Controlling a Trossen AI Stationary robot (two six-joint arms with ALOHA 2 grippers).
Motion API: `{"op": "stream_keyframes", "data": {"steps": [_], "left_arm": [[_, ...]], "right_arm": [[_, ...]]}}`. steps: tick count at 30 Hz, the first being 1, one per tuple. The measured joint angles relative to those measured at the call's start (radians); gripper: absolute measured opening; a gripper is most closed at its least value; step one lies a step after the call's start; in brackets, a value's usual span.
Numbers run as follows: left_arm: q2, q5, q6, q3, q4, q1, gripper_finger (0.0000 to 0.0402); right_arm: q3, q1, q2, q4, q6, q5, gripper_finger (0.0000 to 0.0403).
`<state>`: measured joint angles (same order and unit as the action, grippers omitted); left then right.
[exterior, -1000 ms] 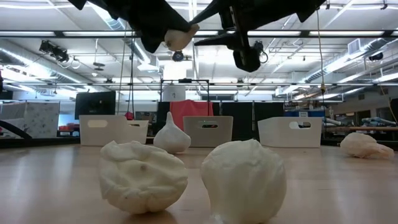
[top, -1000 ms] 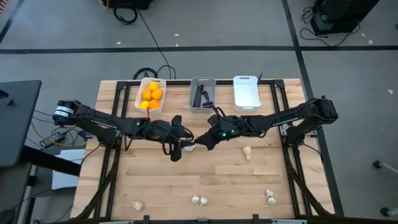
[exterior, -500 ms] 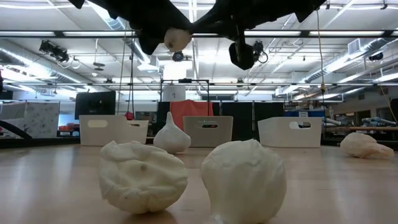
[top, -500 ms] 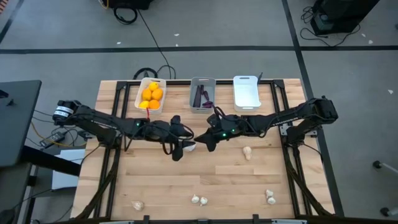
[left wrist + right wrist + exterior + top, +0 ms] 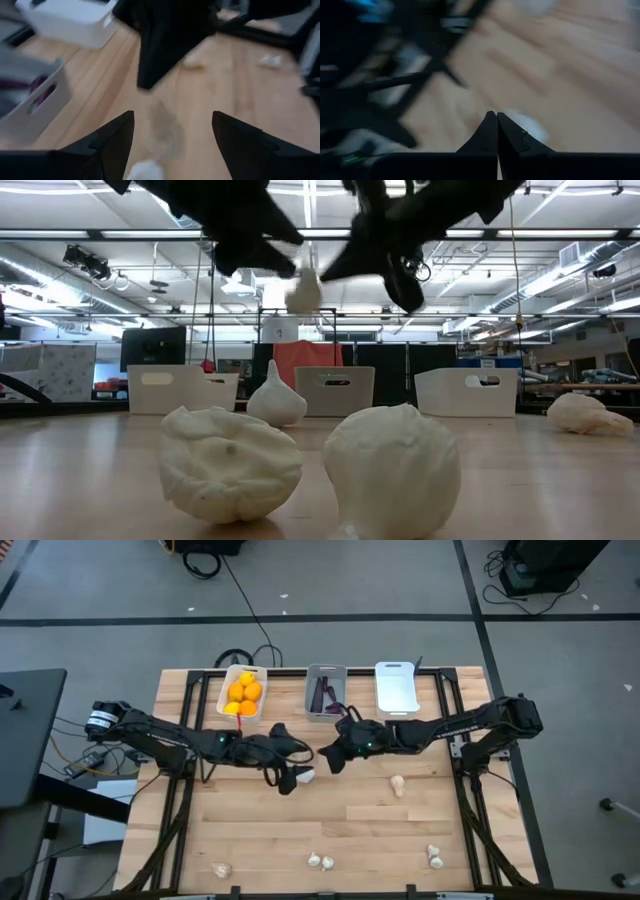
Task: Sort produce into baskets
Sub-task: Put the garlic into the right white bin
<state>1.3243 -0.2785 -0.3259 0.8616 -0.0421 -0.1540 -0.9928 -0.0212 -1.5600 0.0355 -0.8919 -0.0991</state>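
A whitish garlic bulb (image 5: 303, 290) is in mid-air over the middle of the table, blurred, just below both grippers and held by neither. My left gripper (image 5: 296, 772) is open, and the bulb (image 5: 145, 171) shows low between its spread fingers. My right gripper (image 5: 497, 131) is shut on nothing, tip to tip with the left one (image 5: 328, 761). At the far edge stand three baskets. One holds orange fruits (image 5: 243, 693), the grey one purple pieces (image 5: 326, 692), and the white one (image 5: 396, 687) shows nothing inside.
More garlic bulbs lie on the table: one right of centre (image 5: 399, 783), one at the near left (image 5: 221, 869), a pair at the near middle (image 5: 320, 861) and two at the near right (image 5: 435, 856). The pair looms close in the low view (image 5: 230, 462).
My right gripper has shut without taking the bulb and drawn back a little toward the far right. My left gripper has opened and let go. The garlic bulb, held high by the left fingers a second ago, has dropped below both grippers.
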Motion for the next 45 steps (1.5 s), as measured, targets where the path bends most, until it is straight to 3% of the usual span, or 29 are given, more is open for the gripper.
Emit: {"op": "stream_keyframes", "data": {"steps": [5, 9, 14, 18, 21, 28, 33, 45], "left_arm": [[0.000, -0.015, -0.159, 0.000, -0.138, 0.024, 0.0275], [0.000, 0.019, -0.202, 0.000, -0.213, 0.038, 0.0275], [0.034, 0.051, -0.133, 0.000, -0.213, 0.039, 0.0275], [0.099, 0.170, -0.049, 0.000, -0.180, 0.042, 0.0274], [0.164, 0.185, -0.026, 0.000, -0.152, 0.041, 0.0274], [0.262, 0.220, -0.019, 0.000, -0.144, 0.043, 0.0263], [0.268, 0.220, -0.026, 0.000, -0.168, 0.043, 0.0220], [0.268, 0.251, -0.078, 0.000, -0.161, 0.043, 0.0054]], "right_arm": [[0.000, 0.025, 0.017, -0.182, -0.002, -0.056, 0.0002], [0.000, 0.071, 0.044, -0.296, 0.046, -0.028, 0.0004], [0.000, 0.124, 0.042, -0.476, 0.064, 0.049, 0.0049], [0.000, 0.135, 0.041, -0.604, 0.107, 0.048, 0.0096], [0.000, 0.135, 0.041, -0.660, 0.110, 0.047, 0.0122], [0.000, 0.120, 0.041, -0.675, 0.108, 0.044, 0.0140], [0.000, 0.102, 0.041, -0.680, 0.109, 0.044, 0.0140], [0.000, 0.087, 0.041, -0.681, 0.110, 0.040, 0.0139]]}}
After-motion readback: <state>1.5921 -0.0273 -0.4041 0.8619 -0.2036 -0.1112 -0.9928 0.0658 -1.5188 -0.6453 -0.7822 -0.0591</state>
